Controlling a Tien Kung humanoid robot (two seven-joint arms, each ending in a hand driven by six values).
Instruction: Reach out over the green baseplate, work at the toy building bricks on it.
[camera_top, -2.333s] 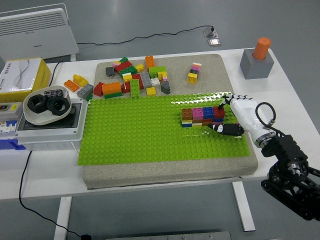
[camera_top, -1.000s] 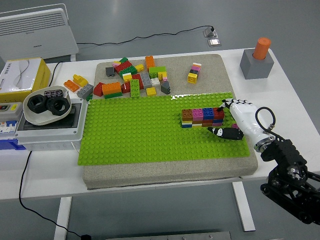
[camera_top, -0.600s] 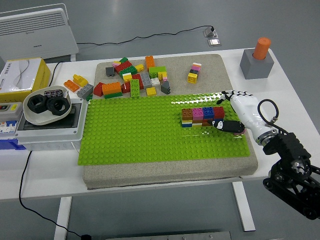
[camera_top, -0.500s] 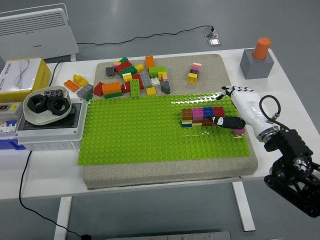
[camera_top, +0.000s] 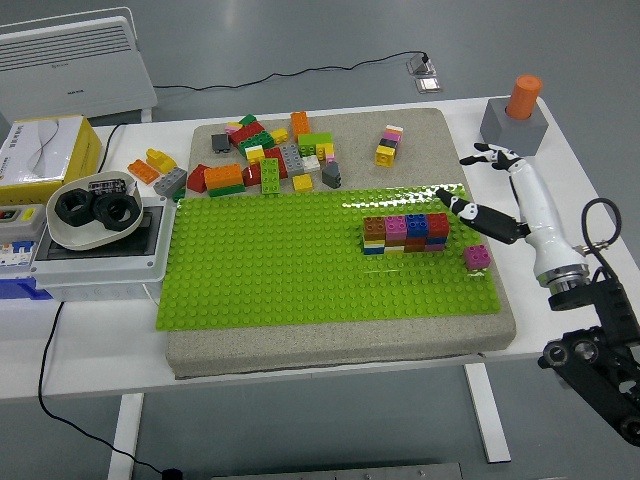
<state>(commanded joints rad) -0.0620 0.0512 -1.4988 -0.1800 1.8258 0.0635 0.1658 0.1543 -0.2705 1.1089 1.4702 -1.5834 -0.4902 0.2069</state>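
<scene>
The green baseplate (camera_top: 300, 265) lies on a grey foam pad. A short wall of stacked bricks (camera_top: 405, 234), brown, pink, blue and red on top, stands on its right part. A single pink brick (camera_top: 477, 257) stands alone near the plate's right edge. My right hand (camera_top: 480, 190), white with black fingertips, is lifted above the plate's right edge, fingers spread and empty, its thumb just right of the wall's red end. The left arm is out of view.
A heap of loose bricks (camera_top: 265, 160) lies on the pad behind the plate, with a small yellow and pink stack (camera_top: 388, 146) further right. A grey block with an orange cylinder (camera_top: 514, 120) stands at the back right. A grey box with a bowl (camera_top: 95, 225) sits at the left.
My right hand has drawn back from the brick wall, lifting up and to the right. The pink brick now stands uncovered where the hand was.
</scene>
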